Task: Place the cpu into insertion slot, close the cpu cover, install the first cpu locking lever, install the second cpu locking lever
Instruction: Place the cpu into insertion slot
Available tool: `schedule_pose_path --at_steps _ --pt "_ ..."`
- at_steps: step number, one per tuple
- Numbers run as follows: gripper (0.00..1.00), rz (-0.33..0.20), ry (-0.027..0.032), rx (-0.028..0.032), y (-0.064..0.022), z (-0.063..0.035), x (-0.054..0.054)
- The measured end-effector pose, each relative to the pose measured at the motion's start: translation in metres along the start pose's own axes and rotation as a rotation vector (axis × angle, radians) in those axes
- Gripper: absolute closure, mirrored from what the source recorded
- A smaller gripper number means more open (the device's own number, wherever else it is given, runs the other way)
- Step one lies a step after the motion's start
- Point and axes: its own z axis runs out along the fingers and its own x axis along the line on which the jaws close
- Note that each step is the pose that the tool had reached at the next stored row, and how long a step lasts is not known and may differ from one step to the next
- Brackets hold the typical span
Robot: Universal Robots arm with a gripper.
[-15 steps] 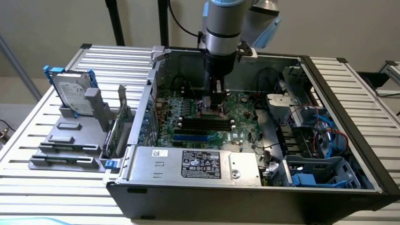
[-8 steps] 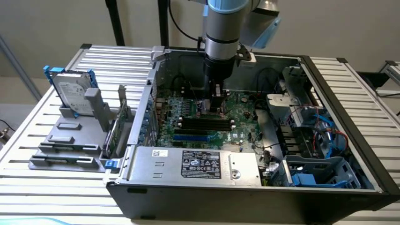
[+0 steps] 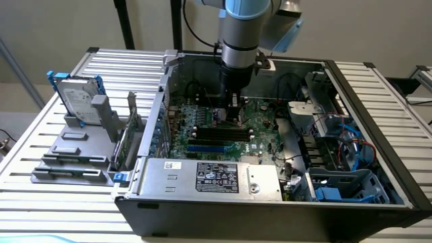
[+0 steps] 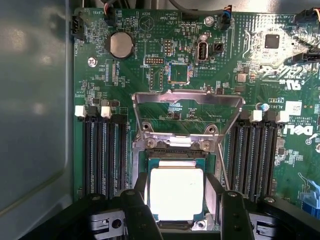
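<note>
The cpu (image 4: 176,194) lies silver face up in the insertion slot (image 4: 141,165), whose silver rim frames it on the green motherboard. My gripper (image 4: 177,202) is open; its black fingers (image 4: 134,202) stand one on each side of the chip. Whether they touch its edges I cannot tell. The cpu cover (image 4: 187,97), a thin silver frame with a cut-out middle, stands tilted up from its hinge just beyond the slot. A thin wire locking lever (image 4: 223,170) stands raised beside the slot. In the exterior view my gripper (image 3: 234,117) reaches down into the open computer case over the board.
Long black memory slots (image 4: 102,155) (image 4: 255,155) flank the socket, and a coin battery (image 4: 121,45) sits further along the board. The grey case wall (image 4: 35,125) runs beside it. A power supply (image 3: 209,177), a blue drive cage (image 3: 344,187) and a hard drive (image 3: 78,98) on a stand surround the work area.
</note>
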Motion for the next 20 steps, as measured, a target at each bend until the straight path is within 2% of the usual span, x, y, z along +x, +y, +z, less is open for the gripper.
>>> schedule_pose_path --at_steps 13,20 --pt "0.46 0.019 -0.0032 -0.0002 0.0008 0.0021 0.0000" --pt "0.46 0.031 -0.0107 -0.0004 0.0008 0.0038 -0.0001"
